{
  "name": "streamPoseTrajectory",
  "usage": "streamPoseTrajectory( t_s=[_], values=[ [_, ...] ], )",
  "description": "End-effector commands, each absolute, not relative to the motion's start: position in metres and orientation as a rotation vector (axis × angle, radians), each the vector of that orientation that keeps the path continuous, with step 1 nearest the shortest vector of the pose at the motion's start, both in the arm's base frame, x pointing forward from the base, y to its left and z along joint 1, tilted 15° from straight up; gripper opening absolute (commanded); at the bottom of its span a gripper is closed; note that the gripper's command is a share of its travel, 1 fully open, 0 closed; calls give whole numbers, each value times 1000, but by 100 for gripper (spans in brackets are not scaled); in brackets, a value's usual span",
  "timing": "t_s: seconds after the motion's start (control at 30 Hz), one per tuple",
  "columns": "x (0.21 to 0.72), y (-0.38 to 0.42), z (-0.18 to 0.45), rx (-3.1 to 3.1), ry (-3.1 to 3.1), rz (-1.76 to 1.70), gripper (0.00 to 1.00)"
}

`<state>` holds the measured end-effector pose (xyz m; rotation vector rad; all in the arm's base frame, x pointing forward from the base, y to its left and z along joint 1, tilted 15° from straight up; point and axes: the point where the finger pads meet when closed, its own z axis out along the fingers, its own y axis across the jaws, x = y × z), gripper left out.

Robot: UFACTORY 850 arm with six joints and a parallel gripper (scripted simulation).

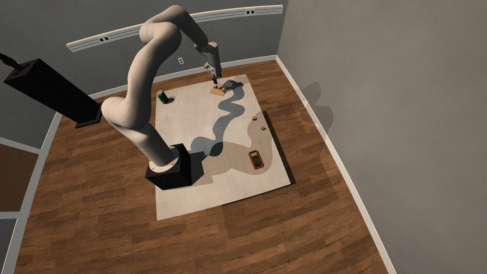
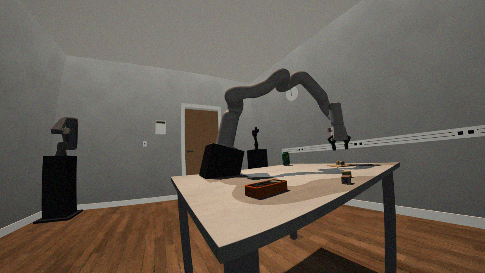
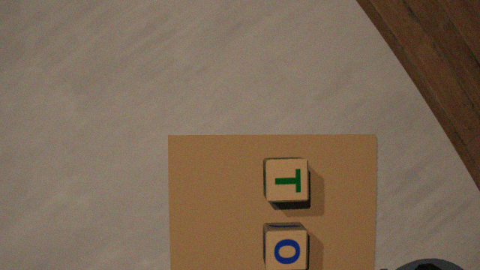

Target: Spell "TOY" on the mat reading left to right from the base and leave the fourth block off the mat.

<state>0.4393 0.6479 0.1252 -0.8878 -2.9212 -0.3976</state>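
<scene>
Now my hand [image 2: 339,145] hangs above the tan mat [image 3: 210,195] with its fingers spread wide and nothing between them. On the mat the T block [image 3: 286,180] and the O block [image 3: 286,249] stand in a line with a gap between them; they are near but not touching. The other two blocks [image 2: 346,177] sit well apart from the mat, close to the tabletop [image 2: 216,217] edge. One of them shows a dark mark on its side, but I cannot read either top face from here.

What worries me most is choosing the wrong block of that pair, since the letters are too small to make out. A second risk is space: the wrist view cuts off just past the O, so I cannot tell how much mat is left for the third letter, and a block set there might overhang the edge. Coming down beside the O, my open fingers could also nudge it out of line.

My arm is arched high from its black base [image 1: 180,177], wrist pointing straight down.
</scene>
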Motion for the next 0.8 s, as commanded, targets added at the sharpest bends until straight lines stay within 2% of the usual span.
streamPoseTrajectory(
  t_s=[0.0,0.23,0.37,0.47,0.53,0.77],
  values=[
    [440,649,127,-888,-2922,-401,100],
    [449,640,123,-878,-2926,-400,100],
    [491,596,107,-830,-2944,-393,100],
    [497,589,105,-823,-2946,-392,100],
    [525,554,93,-788,-2959,-389,100],
    [569,488,72,-726,-2979,-388,100]
  ],
)
